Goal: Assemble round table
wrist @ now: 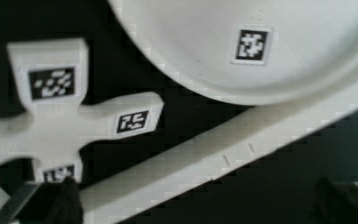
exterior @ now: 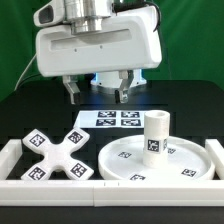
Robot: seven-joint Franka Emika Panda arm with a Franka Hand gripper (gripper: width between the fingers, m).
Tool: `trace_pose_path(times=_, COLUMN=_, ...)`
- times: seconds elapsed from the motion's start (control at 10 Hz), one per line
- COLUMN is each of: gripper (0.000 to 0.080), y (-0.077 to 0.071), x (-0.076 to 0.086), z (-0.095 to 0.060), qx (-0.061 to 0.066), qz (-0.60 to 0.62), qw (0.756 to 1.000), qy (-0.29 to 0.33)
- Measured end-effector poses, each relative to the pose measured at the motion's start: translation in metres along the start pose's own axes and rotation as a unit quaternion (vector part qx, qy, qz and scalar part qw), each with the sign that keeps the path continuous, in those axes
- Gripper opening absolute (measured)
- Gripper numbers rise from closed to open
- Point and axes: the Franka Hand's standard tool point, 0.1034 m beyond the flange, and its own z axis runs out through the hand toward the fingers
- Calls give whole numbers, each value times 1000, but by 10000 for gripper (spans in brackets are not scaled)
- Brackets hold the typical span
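Observation:
The large white round disc (exterior: 128,160) lies flat at the front on the exterior view's right. The short cylindrical leg (exterior: 155,135) stands upright on it. The X-shaped cross base (exterior: 60,155) lies flat at the front on the exterior view's left. My gripper (exterior: 98,95) hangs open and empty behind them, above the marker board (exterior: 115,118). In the wrist view the disc (wrist: 194,40) and the cross base (wrist: 87,110) show beyond my open gripper (wrist: 190,205). The leg is out of that view.
A low white rail (exterior: 100,203) runs along the front and up both sides, around the parts. It crosses the wrist view diagonally (wrist: 247,150). The table is black. A white cable (exterior: 25,65) hangs at the back on the exterior view's left.

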Motion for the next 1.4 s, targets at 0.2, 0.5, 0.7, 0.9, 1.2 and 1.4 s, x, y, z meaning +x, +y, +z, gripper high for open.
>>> trace_pose_path(times=0.2, gripper=649, y=8, x=-5, z=6, qx=-3, qz=-116, qw=993, qy=-6)
trace_pose_path(times=0.5, gripper=649, y=18, x=-2, z=7, qx=-18, qz=-249, qw=968, qy=-18)
trace_pose_path(times=0.7, gripper=649, y=37, x=19, z=13, qx=-38, qz=-309, qw=949, qy=-40)
trace_pose_path(times=0.9, gripper=649, y=42, x=32, z=22, qx=-52, qz=-298, qw=951, qy=-69)
trace_pose_path(times=1.2, gripper=649, y=37, x=22, z=31, qx=-65, qz=-288, qw=948, qy=-119)
trace_pose_path(times=1.4, gripper=649, y=36, x=18, z=31, qx=-77, qz=-293, qw=934, qy=-191)
